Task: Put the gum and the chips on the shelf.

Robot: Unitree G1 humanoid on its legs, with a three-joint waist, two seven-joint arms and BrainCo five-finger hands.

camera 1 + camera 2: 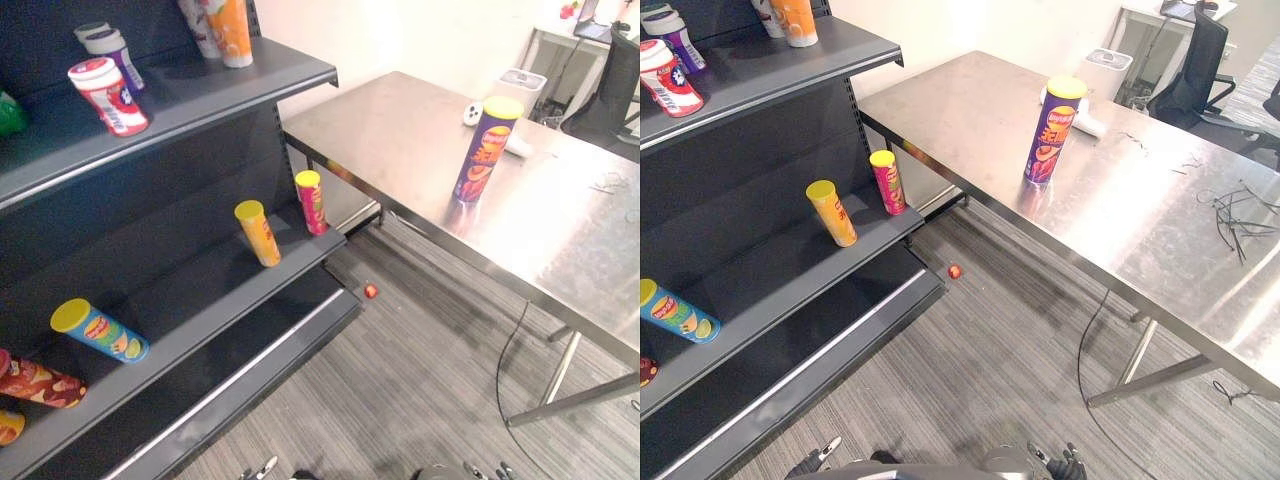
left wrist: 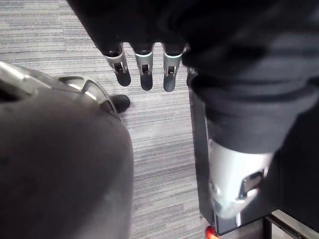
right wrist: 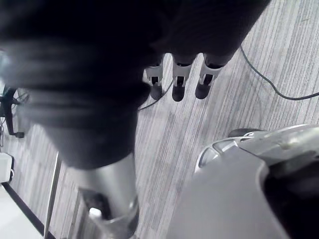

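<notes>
left wrist view: left hand [image 2: 144, 74] hangs straight-fingered, empty; right hand [image 3: 178, 82] likewise. chips can [image 1: 486, 150] stands on table [image 1: 400, 130], well ahead of both. pickup not begun; right hand must reach it.

No legible words or numbers anywhere, print on the purple chips can [image 1: 484, 150] too small
</notes>
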